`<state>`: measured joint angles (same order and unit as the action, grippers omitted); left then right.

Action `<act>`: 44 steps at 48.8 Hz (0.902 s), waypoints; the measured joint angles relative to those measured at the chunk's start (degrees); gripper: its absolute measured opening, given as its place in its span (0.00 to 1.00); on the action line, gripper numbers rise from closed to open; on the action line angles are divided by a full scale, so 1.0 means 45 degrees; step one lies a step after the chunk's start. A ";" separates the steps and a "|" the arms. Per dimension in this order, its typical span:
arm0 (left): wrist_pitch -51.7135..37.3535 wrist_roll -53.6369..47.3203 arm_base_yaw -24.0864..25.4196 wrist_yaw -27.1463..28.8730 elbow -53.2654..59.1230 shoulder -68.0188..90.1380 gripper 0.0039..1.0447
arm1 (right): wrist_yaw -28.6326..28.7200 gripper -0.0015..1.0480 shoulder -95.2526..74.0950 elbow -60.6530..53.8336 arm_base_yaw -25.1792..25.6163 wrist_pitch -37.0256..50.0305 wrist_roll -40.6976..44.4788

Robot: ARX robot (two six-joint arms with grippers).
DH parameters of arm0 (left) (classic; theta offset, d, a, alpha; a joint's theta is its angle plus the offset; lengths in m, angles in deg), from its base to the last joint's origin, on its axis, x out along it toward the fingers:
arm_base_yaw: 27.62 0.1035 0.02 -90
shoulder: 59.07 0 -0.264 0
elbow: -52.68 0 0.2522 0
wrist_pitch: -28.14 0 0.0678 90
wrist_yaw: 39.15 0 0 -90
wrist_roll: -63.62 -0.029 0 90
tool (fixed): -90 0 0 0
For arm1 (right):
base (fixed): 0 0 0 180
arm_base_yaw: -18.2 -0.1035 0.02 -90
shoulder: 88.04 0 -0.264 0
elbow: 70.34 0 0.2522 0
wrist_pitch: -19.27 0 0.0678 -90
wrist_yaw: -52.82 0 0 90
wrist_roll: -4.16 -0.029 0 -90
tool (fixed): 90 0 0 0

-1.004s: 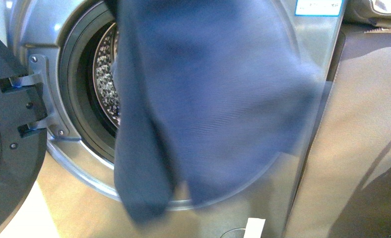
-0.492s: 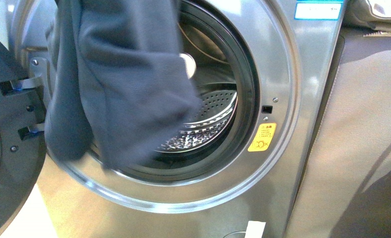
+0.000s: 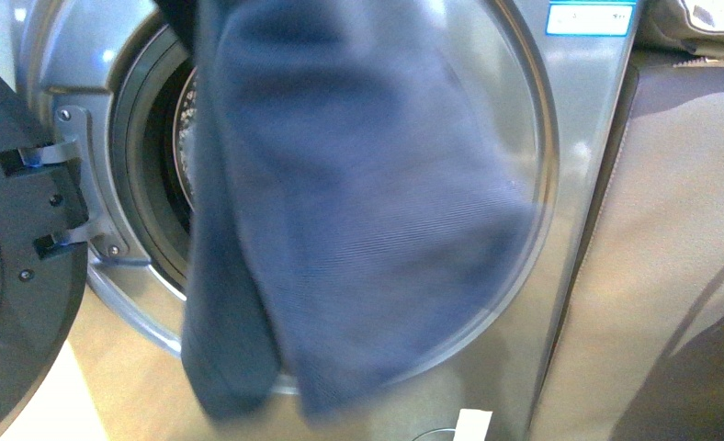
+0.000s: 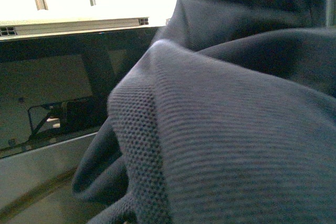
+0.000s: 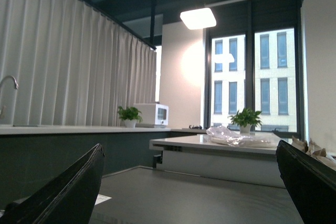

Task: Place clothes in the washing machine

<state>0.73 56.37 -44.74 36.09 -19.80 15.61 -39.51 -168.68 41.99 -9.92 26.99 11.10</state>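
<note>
navy clothes [image 3: 358,202] hang before washing machine [image 3: 579,138]; right hand [image 5: 189,146] spread, curtains [image 5: 68,66] beyond; left hand unseen.

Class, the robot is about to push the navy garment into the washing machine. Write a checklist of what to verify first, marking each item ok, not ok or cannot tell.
1. The door is swung open, away from the porthole: ok.
2. The clothes are inside the drum: not ok; they hang in front of the washing machine, lower end below the porthole rim.
3. Grip on the clothes: cannot tell; no gripper shows with them, and fabric fills the left wrist view.
4. The drum is free of obstructions: cannot tell; mostly hidden.
5. The right gripper is free: ok; open, holding nothing.
</note>
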 joint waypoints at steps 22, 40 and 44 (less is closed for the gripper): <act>0.0005 -0.0015 -0.0272 0.0044 -0.0049 0.0000 0.06 | -0.3366 0.93 0.3648 -1.0384 -0.0607 0.4158 -0.1821; 0.0005 -0.0015 -0.0316 -0.0063 -0.0049 0.0005 0.06 | -0.5965 0.82 0.5071 -1.3678 -0.0840 0.2778 -0.2006; 0.0005 -0.0015 -0.0316 -0.0107 -0.0039 0.0015 0.06 | -0.5804 0.72 0.5804 -1.4416 -0.0471 0.0724 -0.1812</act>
<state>0.75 56.31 -46.16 35.60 -19.97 15.67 -65.63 -142.56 -22.89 -12.04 30.24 2.95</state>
